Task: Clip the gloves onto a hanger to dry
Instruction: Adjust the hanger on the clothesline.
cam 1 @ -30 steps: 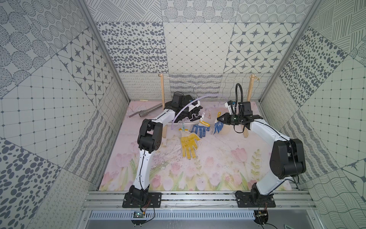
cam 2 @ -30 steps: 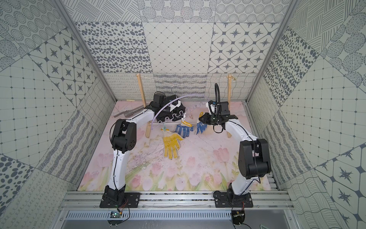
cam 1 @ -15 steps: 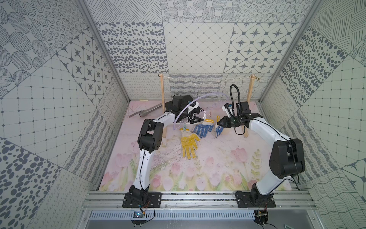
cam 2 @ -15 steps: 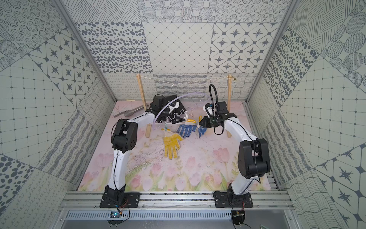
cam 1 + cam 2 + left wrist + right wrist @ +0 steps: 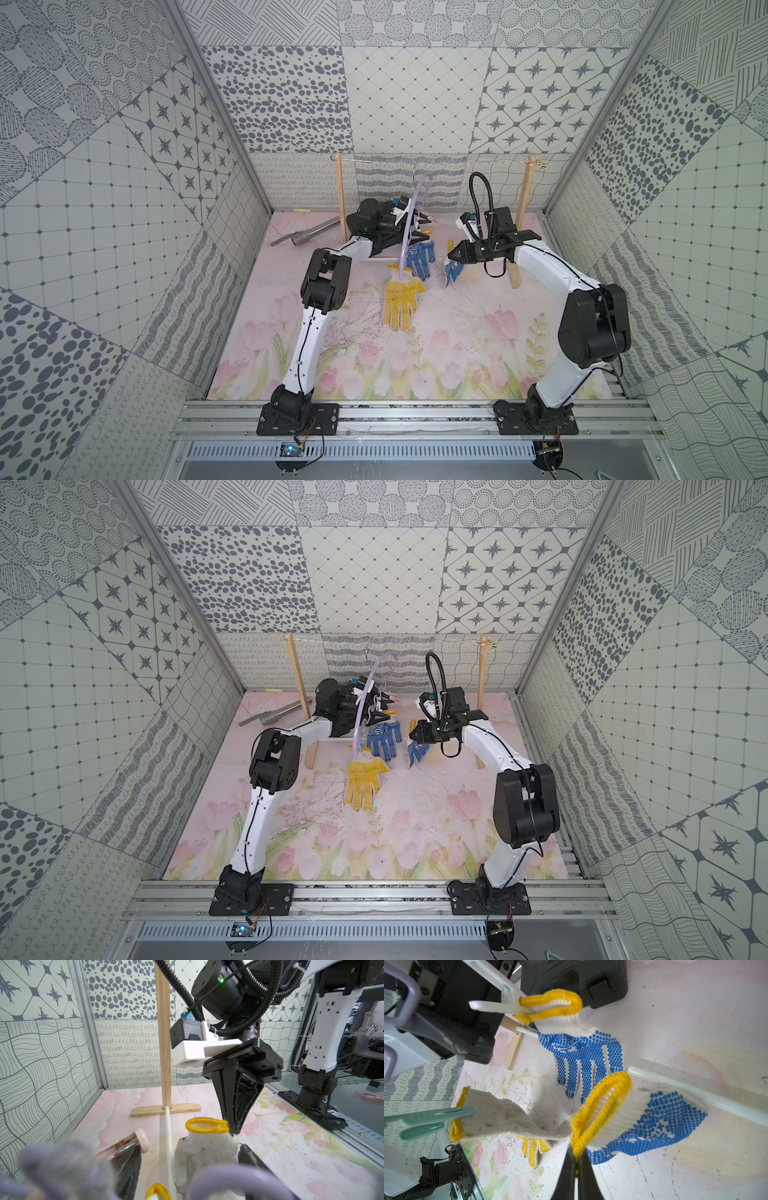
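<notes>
Right wrist view shows the right hand (image 5: 577, 1155) pinched shut on the yellow cuff of a blue-dotted glove (image 5: 643, 1126), which dangles just beside the hanger (image 5: 402, 253). The hanger's arc swept sideways over the left hand (image 5: 188, 1157) a second ago. It now runs steeply from the string down to the yellow-dotted glove (image 5: 401, 303) on the desk (image 5: 457, 332), while the right hand has barely shifted. A white peg (image 5: 500, 1006) already grips the second blue glove (image 5: 583, 1053) and a mint peg (image 5: 431, 1120) the yellow one, so only the held glove looks unclipped. The left hand's fingers stand apart with a pink peg (image 5: 137, 1140) against one. Whether they squeeze it I cannot tell, but that peg is probably next.
</notes>
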`<state>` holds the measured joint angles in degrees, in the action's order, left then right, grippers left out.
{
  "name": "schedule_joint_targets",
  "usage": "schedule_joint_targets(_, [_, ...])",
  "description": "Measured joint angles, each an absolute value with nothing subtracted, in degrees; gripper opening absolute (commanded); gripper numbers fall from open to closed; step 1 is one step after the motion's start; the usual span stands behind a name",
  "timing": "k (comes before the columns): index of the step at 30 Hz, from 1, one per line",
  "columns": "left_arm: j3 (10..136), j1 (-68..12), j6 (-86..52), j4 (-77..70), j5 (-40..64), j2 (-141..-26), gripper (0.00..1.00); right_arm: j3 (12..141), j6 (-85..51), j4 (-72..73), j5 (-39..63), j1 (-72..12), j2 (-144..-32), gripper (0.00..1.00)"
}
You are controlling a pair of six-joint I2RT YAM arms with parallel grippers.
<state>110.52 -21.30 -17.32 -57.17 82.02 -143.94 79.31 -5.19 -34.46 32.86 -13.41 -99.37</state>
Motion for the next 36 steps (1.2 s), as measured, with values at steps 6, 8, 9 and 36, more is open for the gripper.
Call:
schedule_joint_targets(6, [105.78,-21.3,-15.57,-55.09,81.54,-139.92,0.74,78.3,-5.58,-33.98,32.93,-13.43,-99.37,0.0])
schedule_joint_targets(8, [104.03,-21.3,-12.75,-52.34,80.95,-137.88,0.74,78.3,-5.58,-33.85,32.97,-13.45,-99.37,0.0])
schedule_joint_targets(9, [103.18,-21.32,-10.9,-50.39,80.36,-136.77,0.75,78.3,-5.61,-33.67,33.04,-13.45,-99.37,0.0])
schedule_joint_targets(36, [93.6,-21.41,23.49,-17.56,61.58,-126.76,0.89,76.31,-9.26,-28.42,34.72,-13.5,-99.37,0.0])
